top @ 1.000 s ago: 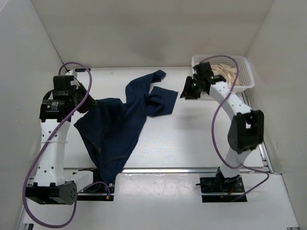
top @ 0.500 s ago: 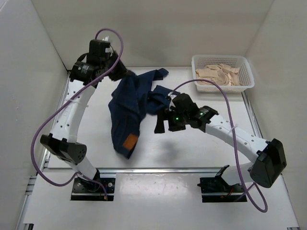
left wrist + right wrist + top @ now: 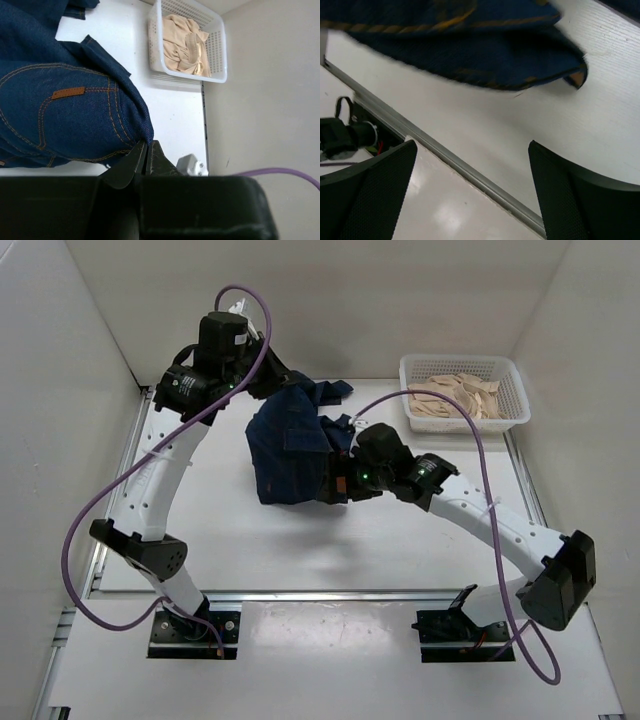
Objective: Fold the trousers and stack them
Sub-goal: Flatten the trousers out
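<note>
The dark navy jeans (image 3: pixel 292 452) hang bunched from my left gripper (image 3: pixel 268 390), which is raised over the back middle of the table. In the left wrist view the left gripper (image 3: pixel 146 149) is shut on a fold of the jeans (image 3: pixel 60 120), with tan stitching and a small brown tab showing. My right gripper (image 3: pixel 335 485) is open beside the lower right edge of the hanging jeans. In the right wrist view its fingers (image 3: pixel 370 195) stand wide apart with nothing between them, and the jeans' hem (image 3: pixel 470 55) hangs just ahead of them.
A white basket (image 3: pixel 512 418) with beige cloth garments (image 3: pixel 455 395) stands at the back right; it also shows in the left wrist view (image 3: pixel 220 55). A metal rail (image 3: pixel 350 593) runs along the table's near edge. White walls enclose the table on three sides.
My left arm swung up and right, lifting the jeans off the table into a hanging bunch. My right arm came left and nearer to the jeans' lower right edge.
</note>
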You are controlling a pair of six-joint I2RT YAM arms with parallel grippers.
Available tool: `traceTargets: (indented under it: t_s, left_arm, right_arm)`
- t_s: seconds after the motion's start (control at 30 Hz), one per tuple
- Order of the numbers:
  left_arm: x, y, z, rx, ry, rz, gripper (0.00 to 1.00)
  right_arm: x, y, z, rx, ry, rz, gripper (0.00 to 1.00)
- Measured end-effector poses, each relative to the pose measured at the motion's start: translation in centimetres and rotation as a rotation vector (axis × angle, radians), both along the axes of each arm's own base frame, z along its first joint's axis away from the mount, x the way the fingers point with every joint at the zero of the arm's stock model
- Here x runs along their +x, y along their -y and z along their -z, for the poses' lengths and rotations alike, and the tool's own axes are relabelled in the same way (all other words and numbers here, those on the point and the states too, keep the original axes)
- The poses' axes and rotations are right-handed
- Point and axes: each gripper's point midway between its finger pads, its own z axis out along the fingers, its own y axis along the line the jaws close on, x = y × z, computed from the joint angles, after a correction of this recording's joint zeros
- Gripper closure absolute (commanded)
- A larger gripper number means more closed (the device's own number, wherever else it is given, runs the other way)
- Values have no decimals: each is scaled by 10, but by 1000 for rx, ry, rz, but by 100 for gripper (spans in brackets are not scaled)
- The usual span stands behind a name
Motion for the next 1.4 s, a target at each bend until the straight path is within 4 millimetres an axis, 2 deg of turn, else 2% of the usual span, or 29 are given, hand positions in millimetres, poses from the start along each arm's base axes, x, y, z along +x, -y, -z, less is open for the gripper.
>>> traceTargets:
  t_s: [0.07, 0.13, 0.23, 0.33, 0.4, 0.5, 0.63, 0.77, 0.9, 0.97, 1.1, 1.2, 1.4]
  left_arm:
    - [2, -2, 3, 6, -4, -14, 89]
    - [2, -7, 8, 15, -13, -26, 89]
    - [-4, -22, 23, 37, -38, -51, 89]
    - [-28, -48, 51, 85, -95, -93, 89]
    - [-49, -66, 68, 101, -123, -120, 89]
    - [-75, -87, 75, 113, -137, -152, 89]
    - [-83, -94, 60, 93, -89, -169, 89]
    - [-80, -95, 62, 103, -88, -172, 89]
    - [-76, -95, 65, 114, -96, -171, 89]
    - [-73, -95, 66, 121, -99, -174, 89]
    - [-61, -96, 64, 135, -98, -182, 89]
    - [-43, -94, 58, 144, -91, -186, 89]
    - [-8, -80, 49, 142, -73, -167, 89]
  right_arm:
    - [7, 4, 5, 23, -34, 37, 7]
    - [14, 13, 9, 77, -71, 95, 4]
    - [14, 42, 23, 157, -148, 201, 1]
    - [4, 69, 32, 249, -229, 307, 1]
    - [-6, 70, 35, 326, -279, 328, 1]
    - [-23, 56, 46, 441, -398, 334, 1]
    - [-40, 29, 67, 489, -578, 340, 1]
    - [-35, -1, 58, 583, -641, 321, 1]
    - [-15, -29, 48, 710, -688, 325, 1]
    - [-11, -45, 51, 755, -743, 328, 1]
    - [-26, -69, 60, 778, -846, 318, 1]
    - [-30, -73, 46, 842, -856, 297, 1]
    - [-29, -66, 8, 956, -839, 283, 1]
